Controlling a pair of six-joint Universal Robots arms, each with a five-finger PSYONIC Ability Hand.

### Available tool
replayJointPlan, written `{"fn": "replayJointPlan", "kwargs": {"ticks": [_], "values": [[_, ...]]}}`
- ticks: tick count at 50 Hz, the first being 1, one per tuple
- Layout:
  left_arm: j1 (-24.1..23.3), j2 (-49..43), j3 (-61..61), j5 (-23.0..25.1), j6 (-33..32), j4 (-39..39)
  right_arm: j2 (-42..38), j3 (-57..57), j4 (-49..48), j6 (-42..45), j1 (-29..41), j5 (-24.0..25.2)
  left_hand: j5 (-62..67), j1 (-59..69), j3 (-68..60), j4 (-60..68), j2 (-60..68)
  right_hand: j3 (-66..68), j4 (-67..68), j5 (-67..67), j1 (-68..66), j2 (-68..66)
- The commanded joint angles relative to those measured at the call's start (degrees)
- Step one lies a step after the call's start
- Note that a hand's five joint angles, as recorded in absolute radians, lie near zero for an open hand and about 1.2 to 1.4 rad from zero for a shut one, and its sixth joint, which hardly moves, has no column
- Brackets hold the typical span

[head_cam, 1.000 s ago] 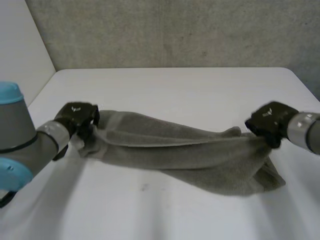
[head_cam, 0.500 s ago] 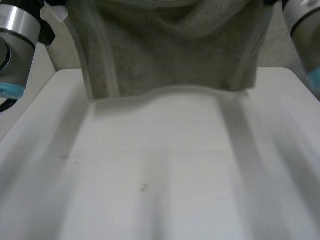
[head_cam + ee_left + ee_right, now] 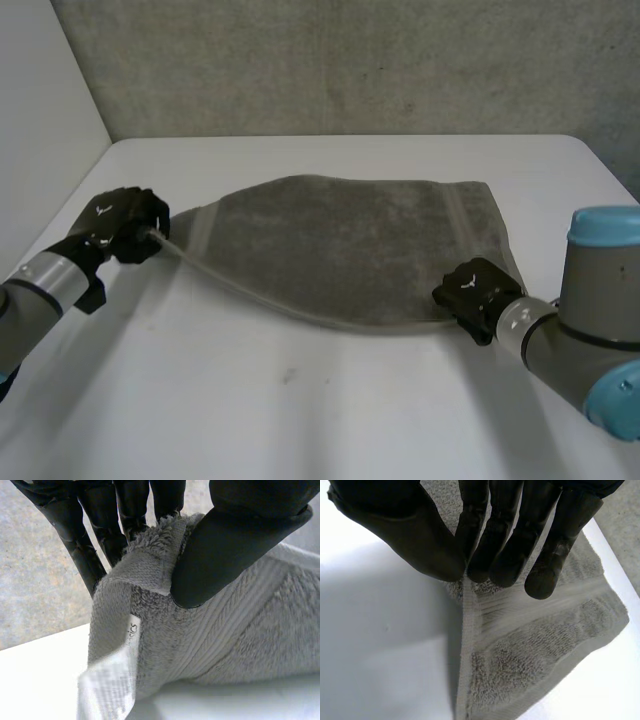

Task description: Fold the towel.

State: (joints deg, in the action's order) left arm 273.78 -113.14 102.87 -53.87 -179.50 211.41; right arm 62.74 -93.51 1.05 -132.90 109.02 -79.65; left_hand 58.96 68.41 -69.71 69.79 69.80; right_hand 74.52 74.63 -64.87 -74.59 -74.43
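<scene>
Left hand (image 3: 122, 222) pinches towel (image 3: 350, 245) near-left corner; right hand (image 3: 473, 292) pinches near edge, short of the right corner; towel stretched between.

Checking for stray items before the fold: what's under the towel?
White table shows around the towel, which the left hand pinches at a near corner and the right hand along its near edge. Whatever lies beneath the spread cloth is covered.

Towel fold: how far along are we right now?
Done: the towel lies spread on the table. In hand: the left hand pinches a left corner, the right hand its near edge, short of the right corner. Left, likely: carrying that edge over to the far edge and releasing.
</scene>
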Motion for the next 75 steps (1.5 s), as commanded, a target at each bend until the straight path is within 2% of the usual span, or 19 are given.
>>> {"fn": "replayJointPlan", "kwargs": {"ticks": [1, 2, 5, 11, 22, 26, 34, 42, 44, 64, 66, 67, 69, 75], "values": [[0.79, 2.74, 1.63, 0.7, -2.43, -0.38, 4.14, -3.08, -5.09, -3.68, -0.38, -0.25, 11.04, 11.59, -10.29, 10.21, 10.2, -40.05, -40.15, 40.39, 40.11, 39.95], [0.62, 2.83, 1.72, 0.7, -2.34, -0.47, 5.54, -3.78, -6.57, -5.6, -0.47, -0.33, 11.04, 11.59, -10.29, 10.21, 10.2, -48.04, -48.15, 48.39, 48.1, 47.95], [0.44, 3.27, 2.33, 0.61, -2.43, -0.38, 7.82, -4.57, -8.69, -9.64, -0.56, -0.6, 11.04, 11.59, -10.29, 10.21, 10.2, -55.33, -55.43, 55.67, 55.39, 55.24], [0.44, 4.33, 2.86, 0.35, -2.34, -0.38, 9.86, -3.96, -8.43, -17.03, -1.26, -0.77, 11.04, 11.59, -10.29, 10.21, 10.2, -54.01, -54.12, 54.36, 54.08, 53.92], [0.18, 5.55, 2.78, -0.01, -1.38, -1.08, 10.47, -6.32, -0.17, -18.71, -7.23, 0.19, 11.04, 11.59, -10.29, 10.21, 10.2, -51.32, -51.42, 51.66, 51.38, 51.22], [-0.44, 7.05, 1.9, -0.09, 0.82, -2.93, 10.56, -9.32, -0.96, -18.71, -9.26, 0.72, 11.04, 11.59, -10.29, 10.21, 10.2, -51.49, -51.59, 51.83, 51.55, 51.39], [-1.58, 9.6, -1.0, -0.18, 5.39, -5.39, 9.86, -14.86, -7.73, -18.71, -11.72, 5.03, 11.04, 11.59, -10.29, 10.21, 10.2, -50.64, -50.75, 50.99, 50.71, 50.55], [-2.37, 9.25, -1.97, -0.71, 5.74, -5.48, 7.57, -15.21, -12.38, -18.54, -11.99, 5.99, 11.04, 11.59, -10.29, 10.21, 10.2, -40.38, -40.49, 40.73, 40.45, 40.29], [-2.46, 8.9, -1.88, -1.41, 5.74, -5.48, 6.7, -14.69, -12.56, -18.36, -12.07, 5.99, 11.04, 11.59, -10.29, 10.21, 10.2, -33.85, -33.96, 34.2, 33.92, 33.76], [-2.55, 8.55, -1.97, -1.68, 5.74, -5.48, 2.47, -10.91, -14.32, -17.84, -12.16, 5.29, 11.04, 11.59, -10.29, 10.21, 10.2, -29.45, -29.56, 29.8, 29.51, 29.36], [-2.63, 8.46, -1.97, -1.68, 5.74, -5.48, 2.3, -10.03, -14.41, -17.92, -12.25, 5.2, 11.04, 11.59, -10.29, 10.21, 10.2, -14.91, -15.02, 15.26, 14.97, 14.82], [-2.63, 8.46, -1.97, -1.68, 5.74, -5.48, 2.3, -10.03, -14.41, -17.92, -12.25, 5.2, 11.04, 11.59, -10.29, 10.21, 10.2, -14.82, -14.92, 15.16, 14.88, 14.72], [-2.63, 8.28, -1.97, -1.68, 5.74, -5.48, 1.77, -8.37, -14.32, -18.19, -13.39, 4.85, 11.04, 11.59, -10.29, 10.21, 10.2, 5.38, 5.28, -5.04, -5.32, -5.47], [-2.63, 7.93, -1.45, -1.76, 5.65, -5.57, 3.61, -5.28, -13.09, -18.8, -16.9, 4.5, 11.04, 11.59, -10.29, 10.21, 10.2, 5.48, 5.37, -5.13, -5.41, -5.57]]}}
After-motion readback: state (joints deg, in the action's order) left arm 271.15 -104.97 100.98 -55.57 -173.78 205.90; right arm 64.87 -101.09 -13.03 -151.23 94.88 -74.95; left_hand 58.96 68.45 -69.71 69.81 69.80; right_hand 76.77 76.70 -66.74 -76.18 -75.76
